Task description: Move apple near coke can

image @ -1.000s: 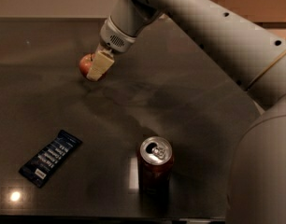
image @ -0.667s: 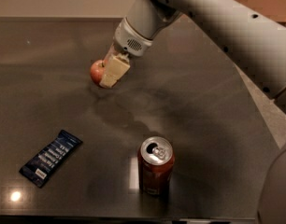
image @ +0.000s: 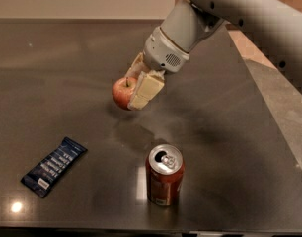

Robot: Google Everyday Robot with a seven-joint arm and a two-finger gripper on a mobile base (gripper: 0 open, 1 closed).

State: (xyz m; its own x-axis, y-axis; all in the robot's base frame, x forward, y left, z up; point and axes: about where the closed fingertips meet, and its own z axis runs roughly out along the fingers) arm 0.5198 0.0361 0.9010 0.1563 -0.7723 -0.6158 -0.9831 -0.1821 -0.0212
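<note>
Just beyond coke can (image: 164, 176), gripper (image: 134, 89) clasps apple (image: 122, 93); wrapper (image: 54, 166) lies apart.

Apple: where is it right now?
In the camera view the apple is just left of centre, clamped in the gripper, behind and left of the coke can and up-right of the blue wrapper.

One high, near view down over table (image: 62, 58), gripper (image: 132, 92) mid-frame.
</note>
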